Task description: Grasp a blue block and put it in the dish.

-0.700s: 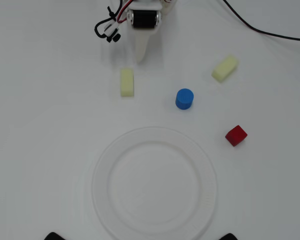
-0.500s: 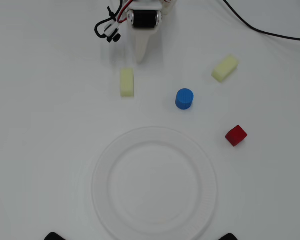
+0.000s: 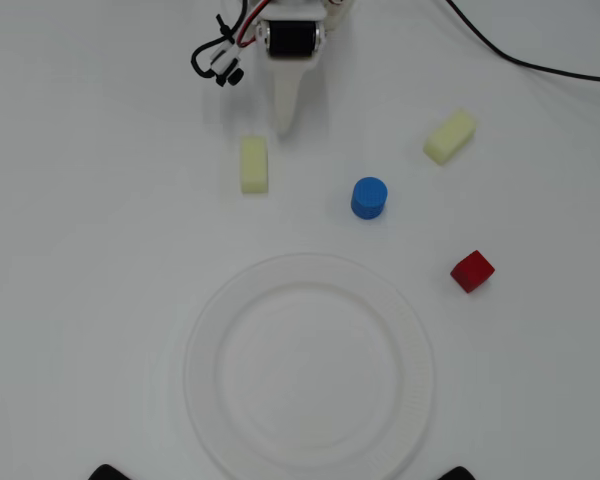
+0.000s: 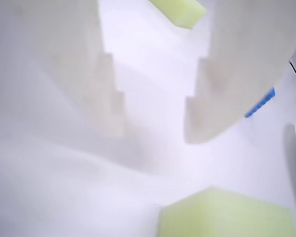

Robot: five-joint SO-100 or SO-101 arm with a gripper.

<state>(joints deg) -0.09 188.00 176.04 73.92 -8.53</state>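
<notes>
The blue block (image 3: pixel 369 198) is a short cylinder standing on the white table, above the dish (image 3: pixel 212 322), a big round white plate at the bottom centre. My gripper (image 3: pixel 283 124) hangs at the top of the overhead view, pointing down the picture, up and to the left of the blue block and well apart from it. In the wrist view my gripper (image 4: pixel 153 136) shows two blurred white fingers with a gap of bare table between them and nothing held. A thin sliver of the blue block (image 4: pixel 260 102) peeks past the right finger (image 4: pixel 232 74).
One pale yellow block (image 3: pixel 254 165) lies just below the gripper tip, close to it, and fills the wrist view's bottom edge (image 4: pixel 227 215). Another yellow block (image 3: pixel 450 136) lies at upper right. A red cube (image 3: pixel 472 271) sits right of the dish. A black cable (image 3: pixel 540 65) crosses the top right.
The gripper tip has crept slightly down the overhead view toward the blocks. No block has moved.
</notes>
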